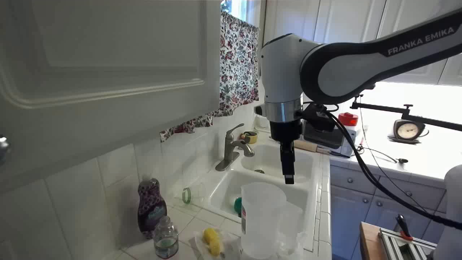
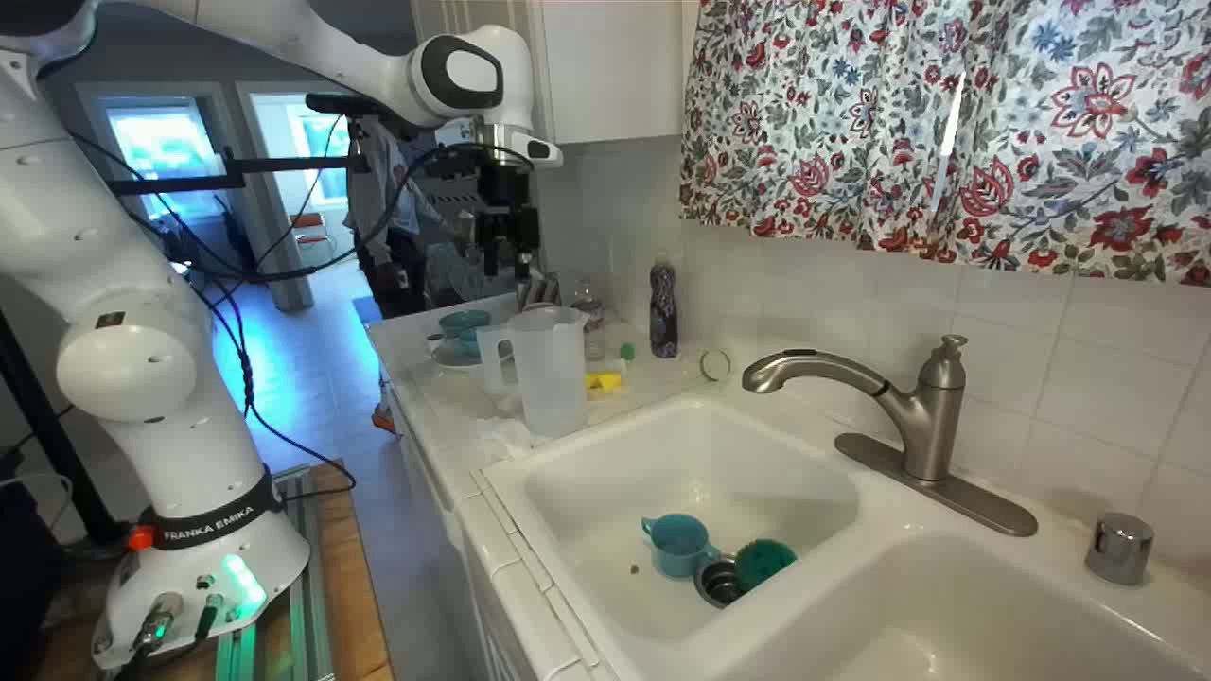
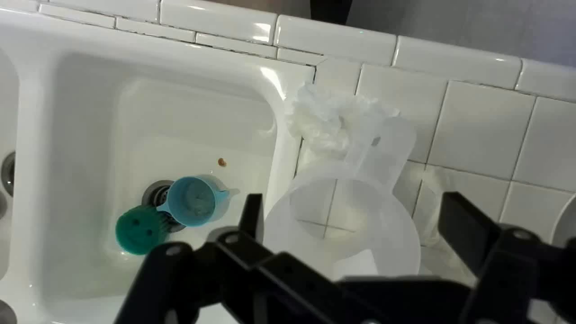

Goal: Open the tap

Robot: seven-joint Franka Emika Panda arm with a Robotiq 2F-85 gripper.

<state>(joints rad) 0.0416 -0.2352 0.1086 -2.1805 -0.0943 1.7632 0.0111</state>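
Above the bench (image 2: 426, 380), at left in an exterior view: jaws, spread wide, holding nothing. Right of these, lower: translucent pitcher (image 2: 549, 374), likely to topple into the sink (image 2: 828, 572) should a low sweep rightward catch it. At right, on the sink's wall-side ledge: tap (image 2: 925, 424), well apart from the jaws; a push landing on the spout (image 2: 821, 365) rather than the lever handle (image 2: 947, 353) may swing it unopened.

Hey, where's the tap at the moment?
In an exterior view, the tap stands right of centre, on the wall side of the sink, below the floral curtain, left of a chrome cylinder.
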